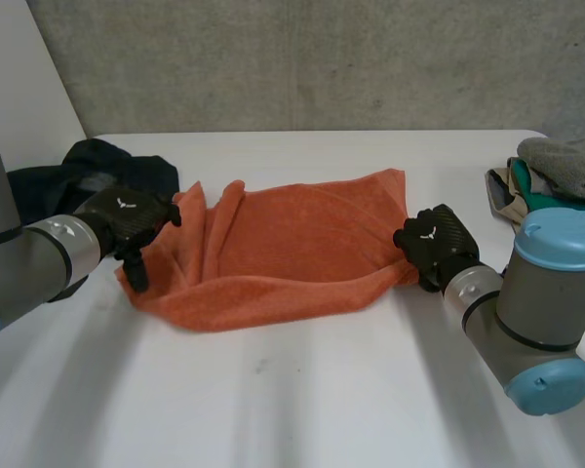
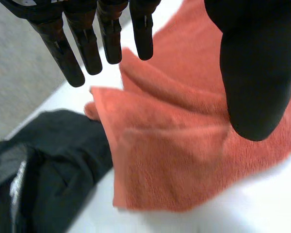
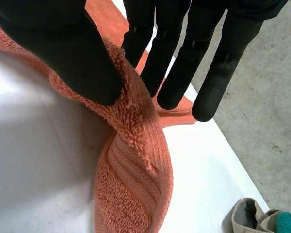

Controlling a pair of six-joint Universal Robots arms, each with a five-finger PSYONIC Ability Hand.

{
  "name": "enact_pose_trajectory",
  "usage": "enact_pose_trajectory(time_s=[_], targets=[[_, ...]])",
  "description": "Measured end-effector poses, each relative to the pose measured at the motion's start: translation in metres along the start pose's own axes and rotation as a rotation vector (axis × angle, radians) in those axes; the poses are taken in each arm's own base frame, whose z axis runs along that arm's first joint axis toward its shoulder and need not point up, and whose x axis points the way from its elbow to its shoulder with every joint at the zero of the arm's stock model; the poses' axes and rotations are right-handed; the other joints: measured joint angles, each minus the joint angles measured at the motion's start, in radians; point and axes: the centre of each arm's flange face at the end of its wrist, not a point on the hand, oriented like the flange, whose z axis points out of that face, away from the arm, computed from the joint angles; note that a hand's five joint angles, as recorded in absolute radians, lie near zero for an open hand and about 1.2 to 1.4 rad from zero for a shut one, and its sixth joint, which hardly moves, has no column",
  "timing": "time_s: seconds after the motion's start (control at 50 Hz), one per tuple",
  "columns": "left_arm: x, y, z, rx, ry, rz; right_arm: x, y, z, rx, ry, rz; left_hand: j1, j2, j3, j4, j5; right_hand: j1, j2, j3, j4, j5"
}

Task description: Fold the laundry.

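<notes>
An orange towel point(image 1: 292, 244) lies folded over on the white table point(image 1: 302, 390), its left end rumpled. My left hand point(image 1: 127, 219) hovers at that left end, open, with straight fingers point(image 2: 87, 43) and the thumb spread above the towel point(image 2: 184, 145) and nothing between them. My right hand point(image 1: 434, 244) is at the towel's right edge near the front corner. In the right wrist view its thumb point(image 3: 72, 53) and fingers pinch a raised fold of the towel point(image 3: 131, 184), lifting that edge off the table.
A dark garment point(image 1: 88, 171) lies bunched at the far left, just behind my left hand and touching the towel's corner point(image 2: 53, 165). A pile of grey, green and beige laundry point(image 1: 556, 180) sits at the right edge, also near my right hand point(image 3: 252, 218).
</notes>
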Motion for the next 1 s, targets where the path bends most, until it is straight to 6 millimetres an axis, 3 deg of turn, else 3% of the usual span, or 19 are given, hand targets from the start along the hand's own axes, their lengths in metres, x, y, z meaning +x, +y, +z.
enact_pose_trajectory(time_s=[0.12, 0.34, 0.52, 0.58, 0.62, 0.66, 0.74, 0.82, 0.92, 0.94, 0.96, 0.98, 1.0], targets=[[0.001, 0.018, 0.019, -0.073, 0.041, 0.048, 0.002, 0.002, 0.001, -0.005, 0.005, 0.000, 0.044, 0.051, 0.049, 0.058, 0.069, 0.000, 0.000, 0.000, 0.000, 0.000], [0.006, 0.039, 0.062, -0.032, 0.082, 0.165, 0.001, 0.008, 0.001, -0.022, -0.001, 0.003, 0.093, 0.111, 0.110, 0.124, 0.131, 0.000, 0.000, 0.000, 0.000, 0.000], [0.004, 0.047, 0.080, -0.028, 0.067, 0.194, -0.001, 0.011, 0.001, -0.031, -0.007, 0.003, 0.152, 0.156, 0.153, 0.166, 0.175, 0.000, 0.000, 0.000, 0.000, 0.000], [0.002, 0.051, 0.086, -0.029, 0.060, 0.200, -0.002, 0.013, 0.002, -0.037, -0.010, -0.002, 0.277, 0.263, 0.262, 0.273, 0.280, 0.000, 0.000, 0.000, 0.000, 0.000], [0.001, 0.051, 0.087, -0.028, 0.057, 0.202, -0.003, 0.014, 0.002, -0.041, -0.010, -0.007, 0.727, 0.686, 0.678, 0.675, 0.675, 0.000, 0.000, 0.000, 0.000, 0.000], [0.000, 0.049, 0.086, -0.026, 0.050, 0.203, -0.002, 0.014, 0.003, -0.043, -0.009, -0.014, 0.832, 0.823, 0.809, 0.825, 0.818, 0.000, 0.000, 0.000, 0.000, 0.000], [-0.006, 0.039, 0.076, -0.022, 0.013, 0.194, 0.003, 0.011, 0.002, -0.047, 0.004, -0.036, 0.832, 0.860, 0.849, 0.868, 0.831, 0.000, 0.000, 0.000, 0.000, 0.000], [-0.016, 0.018, 0.048, -0.003, -0.054, 0.155, 0.018, -0.002, -0.003, -0.044, 0.039, -0.068, 0.832, 0.860, 0.849, 0.869, 0.831, 0.000, 0.000, 0.000, 0.000, 0.000], [-0.035, -0.023, -0.008, 0.097, -0.170, 0.075, 0.070, -0.045, -0.023, -0.005, 0.163, -0.110, 0.832, 0.860, 0.849, 0.869, 0.831, 0.000, 0.000, 0.000, 0.000, 0.000], [-0.041, -0.035, -0.025, 0.138, -0.205, 0.051, 0.089, -0.061, -0.032, 0.020, 0.211, -0.118, 0.832, 0.860, 0.849, 0.869, 0.831, 0.000, 0.000, 0.000, 0.000, 0.000], [-0.041, -0.035, -0.025, 0.138, -0.205, 0.051, 0.089, -0.061, -0.032, 0.020, 0.211, -0.118, 0.832, 0.860, 0.849, 0.869, 0.831, 0.000, 0.000, 0.000, 0.000, 0.000], [-0.050, -0.052, -0.051, 0.206, -0.256, 0.019, 0.113, -0.082, -0.045, 0.049, 0.270, -0.123, 0.832, 0.860, 0.849, 0.869, 0.831, 0.000, 0.000, 0.000, 0.000, 0.000], [-0.054, -0.061, -0.065, 0.242, -0.282, 0.003, 0.129, -0.095, -0.054, 0.069, 0.305, -0.126, 0.832, 0.860, 0.849, 0.870, 0.831, 0.000, 0.000, 0.000, 0.000, 0.000]])
